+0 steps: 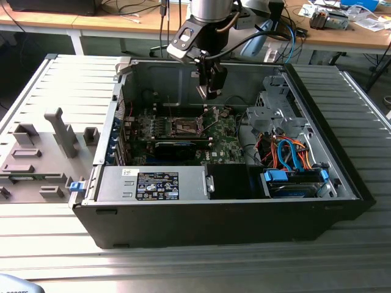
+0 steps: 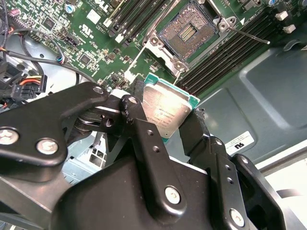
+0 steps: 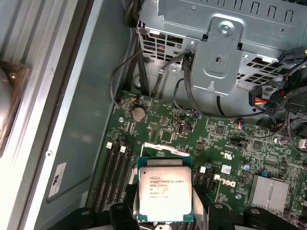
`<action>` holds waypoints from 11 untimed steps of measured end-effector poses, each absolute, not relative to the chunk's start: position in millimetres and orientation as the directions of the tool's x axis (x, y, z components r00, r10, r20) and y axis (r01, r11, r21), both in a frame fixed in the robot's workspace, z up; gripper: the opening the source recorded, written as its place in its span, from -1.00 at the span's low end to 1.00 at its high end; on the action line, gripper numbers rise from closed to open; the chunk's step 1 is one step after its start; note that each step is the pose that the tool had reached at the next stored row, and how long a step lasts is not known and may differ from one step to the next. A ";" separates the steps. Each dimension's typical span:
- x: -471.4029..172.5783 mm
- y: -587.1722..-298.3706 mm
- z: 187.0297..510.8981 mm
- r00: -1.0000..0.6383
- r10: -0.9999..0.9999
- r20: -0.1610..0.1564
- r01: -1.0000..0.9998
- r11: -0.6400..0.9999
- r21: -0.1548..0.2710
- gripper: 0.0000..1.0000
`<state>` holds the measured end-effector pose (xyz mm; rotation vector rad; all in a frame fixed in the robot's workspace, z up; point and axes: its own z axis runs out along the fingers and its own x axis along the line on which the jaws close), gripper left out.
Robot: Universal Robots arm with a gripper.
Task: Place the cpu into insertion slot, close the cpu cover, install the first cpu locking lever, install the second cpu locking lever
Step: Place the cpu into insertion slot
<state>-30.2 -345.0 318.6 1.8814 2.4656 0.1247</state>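
Fingers pinch cpu by opposite edges, held above board, clear of empty slot, toward exterior view's right of it. Likely light, stiff, with a fragile underside; edge hold suits.

An open black computer case lies on its side on a ribbed metal table, its green motherboard exposed. A silver power supply sits along the near wall; orange and blue cables run beside a metal drive cage. A grey moulded fixture rests on the table at the exterior view's left.
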 end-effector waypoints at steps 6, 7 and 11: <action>-30.2 -345.0 318.5 -0.259 0.966 0.019 0.963 0.257 0.087 0.08; -30.2 -345.0 318.5 -0.259 0.966 0.019 0.963 0.256 0.087 0.08; -30.2 -345.0 318.5 -0.259 0.966 0.019 0.963 0.256 0.087 0.08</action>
